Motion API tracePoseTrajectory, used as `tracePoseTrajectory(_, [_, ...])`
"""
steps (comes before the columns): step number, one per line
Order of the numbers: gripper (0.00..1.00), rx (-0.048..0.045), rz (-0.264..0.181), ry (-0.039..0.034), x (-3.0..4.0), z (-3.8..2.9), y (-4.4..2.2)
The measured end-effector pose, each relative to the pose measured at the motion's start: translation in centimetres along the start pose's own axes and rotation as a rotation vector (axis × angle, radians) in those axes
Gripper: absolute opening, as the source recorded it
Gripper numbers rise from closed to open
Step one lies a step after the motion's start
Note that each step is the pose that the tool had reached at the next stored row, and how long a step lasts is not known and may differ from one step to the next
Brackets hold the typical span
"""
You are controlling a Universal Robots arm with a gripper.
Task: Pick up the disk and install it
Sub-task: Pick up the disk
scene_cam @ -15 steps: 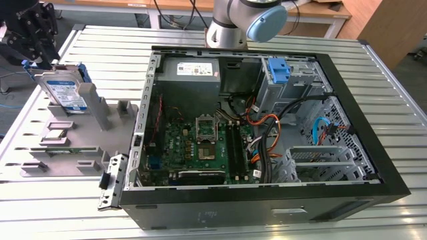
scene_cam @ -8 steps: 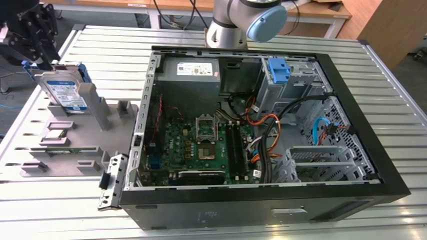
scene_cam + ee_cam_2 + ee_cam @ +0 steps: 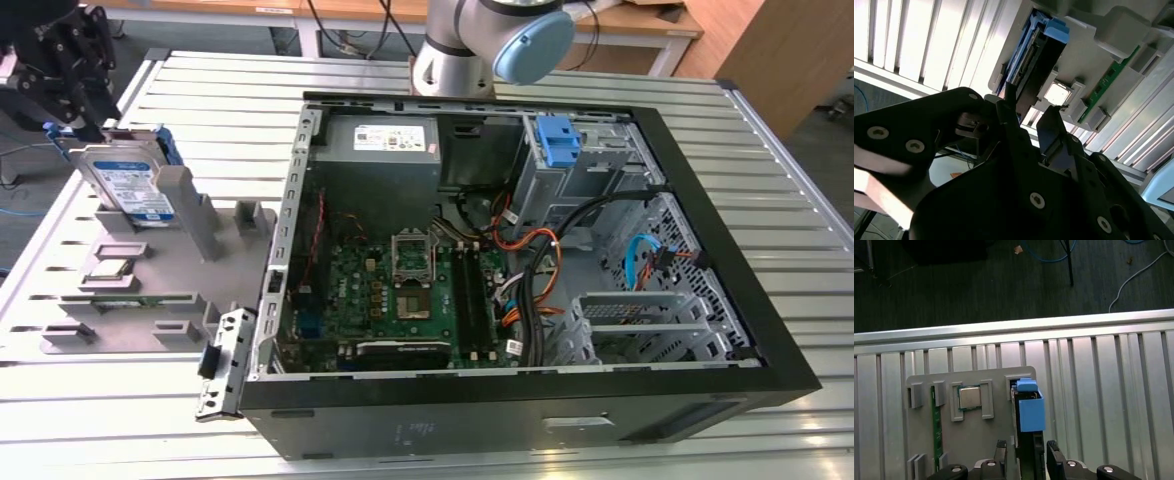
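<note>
The disk (image 3: pixel 134 188) stands on edge in a slot at the far end of a grey parts holder (image 3: pixel 160 300), at the exterior view's left. It is a silver drive with a white-and-blue label in a blue carrier. My gripper (image 3: pixel 83 128) hangs just above its top edge. In the first wrist view the two fingers of the gripper (image 3: pixel 1026 451) stand open on either side of the disk (image 3: pixel 1030 412), at its blue end. The second wrist view shows the gripper (image 3: pixel 1029 114) with its tips level with the end of the disk (image 3: pixel 1036 65), apart from its faces.
The holder also carries a processor chip (image 3: pixel 969 397) and a green memory stick (image 3: pixel 935 420). The open computer case (image 3: pixel 534 250) lies at the exterior view's right, with a blue bracket (image 3: pixel 557 140) in its drive bay and a grey power supply (image 3: pixel 380 140). The slatted table's edge (image 3: pixel 1004 332) runs just beyond the holder.
</note>
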State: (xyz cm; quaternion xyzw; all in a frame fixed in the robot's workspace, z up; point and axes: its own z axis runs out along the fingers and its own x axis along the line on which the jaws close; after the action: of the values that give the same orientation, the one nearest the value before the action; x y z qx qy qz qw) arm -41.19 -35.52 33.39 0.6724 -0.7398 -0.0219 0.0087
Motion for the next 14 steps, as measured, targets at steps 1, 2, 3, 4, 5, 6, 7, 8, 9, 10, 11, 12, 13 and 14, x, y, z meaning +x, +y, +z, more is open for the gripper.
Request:
tracePoseTrajectory(1, [0.43, 0.0, 0.0, 0.0, 0.0, 0.0, 0.0])
tracePoseTrajectory(2, [0.48, 0.0, 0.0, 0.0, 0.0, 0.0, 0.0])
tracePoseTrajectory(3, [0.48, 0.0, -0.001, 0.0, 0.0, 0.0, 0.0])
tracePoseTrajectory(4, [0.55, 0.0002, -0.001, 0.0, 0.0, 0.02, 0.0])
tracePoseTrajectory(5, [0.55, 0.0014, -0.001, -0.0003, 0.0, 0.11, -0.01])
tracePoseTrajectory(6, [0.55, 0.0029, -0.001, -0.0006, 0.0, 0.2, -0.01])
tracePoseTrajectory(7, [0.55, 0.0046, -0.002, -0.0013, 0.0, 0.29, -0.01])
tracePoseTrajectory(8, [0.55, 0.0062, -0.004, -0.0017, 0.01, 0.38, -0.02])
tracePoseTrajectory(9, [0.55, 0.0078, -0.005, -0.0021, 0.01, 0.47, -0.02])
tracePoseTrajectory(10, [0.55, 0.0094, -0.007, -0.0023, 0.01, 0.56, -0.02])
tracePoseTrajectory(11, [0.55, 0.0109, -0.008, -0.0025, 0.01, 0.65, -0.03])
tracePoseTrajectory(12, [0.55, 0.0124, -0.01, -0.0026, 0.01, 0.72, -0.03])
tracePoseTrajectory(13, [0.55, 0.014, -0.012, -0.0027, 0.01, 0.81, -0.04])
tracePoseTrajectory(14, [0.55, 0.016, -0.013, -0.0029, 0.01, 0.91, -0.04])
